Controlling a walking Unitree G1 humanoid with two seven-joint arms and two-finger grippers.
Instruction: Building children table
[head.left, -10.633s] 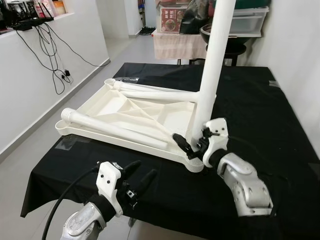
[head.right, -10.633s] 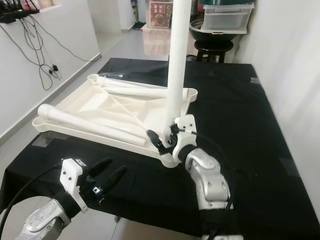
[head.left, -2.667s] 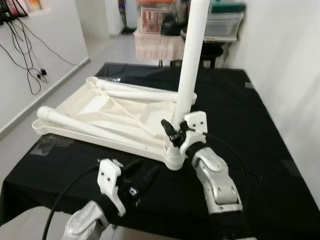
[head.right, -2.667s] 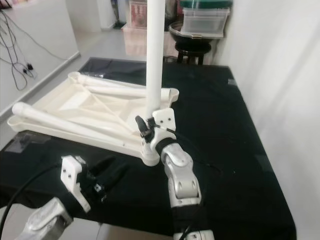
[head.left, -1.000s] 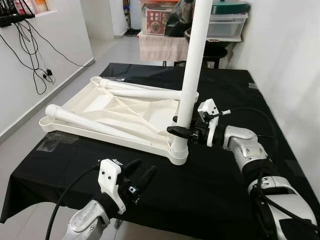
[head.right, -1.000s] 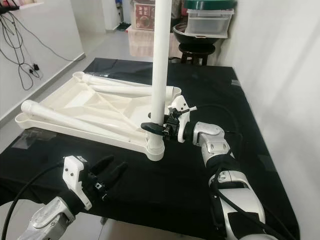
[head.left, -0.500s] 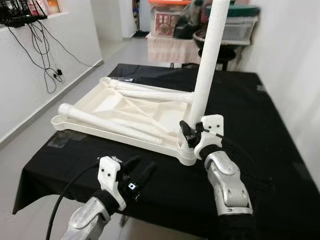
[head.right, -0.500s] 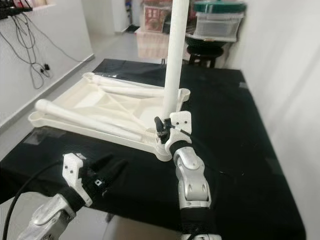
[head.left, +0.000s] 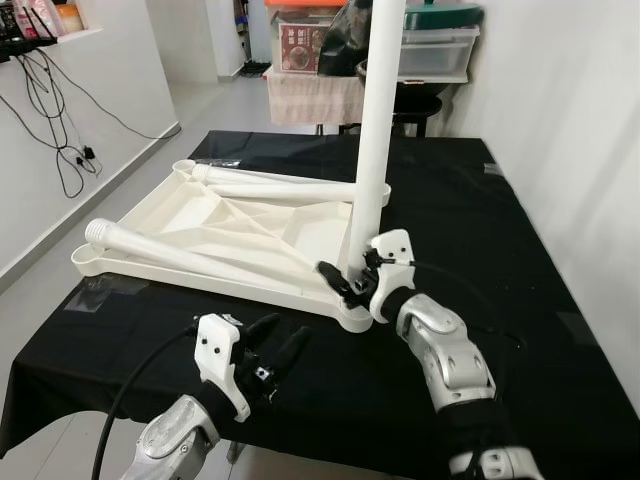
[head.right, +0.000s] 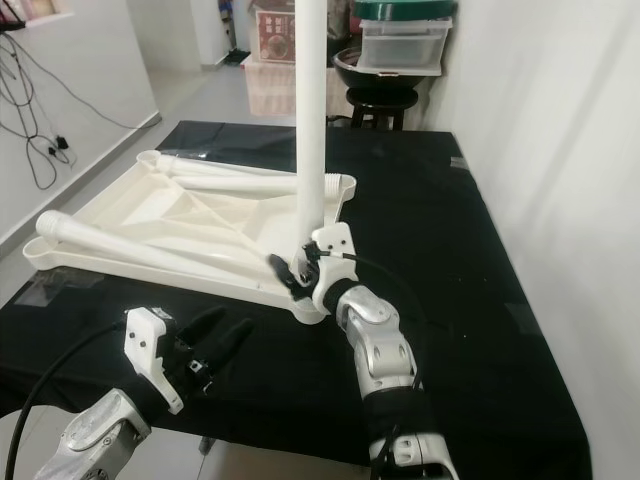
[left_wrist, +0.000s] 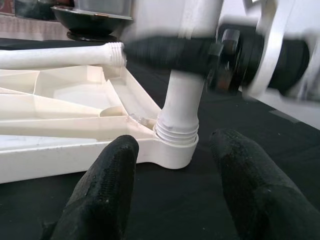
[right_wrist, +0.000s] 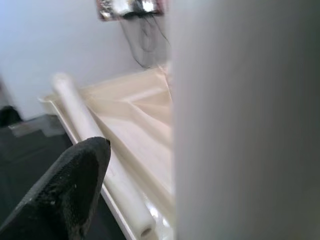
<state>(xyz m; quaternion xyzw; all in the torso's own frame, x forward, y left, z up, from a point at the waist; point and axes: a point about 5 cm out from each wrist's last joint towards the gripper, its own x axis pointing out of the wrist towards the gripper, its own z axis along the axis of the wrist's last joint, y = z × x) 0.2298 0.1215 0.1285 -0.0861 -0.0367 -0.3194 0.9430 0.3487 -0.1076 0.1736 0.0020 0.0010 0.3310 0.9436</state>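
While the left claw hangs open just short of the black-draped table, the right claw is open at the upright white leg low down, likely to screw it into the corner socket of the upturned tabletop beyond, three loose legs lying inside.

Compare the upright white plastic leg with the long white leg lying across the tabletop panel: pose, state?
The upright white plastic leg stands vertical in the near corner socket of the upturned white tabletop panel; the long white leg lies flat and loose on it. The right gripper is open at the upright leg's lower part; nothing touches the lying leg. Both are white tubes with threaded ends.
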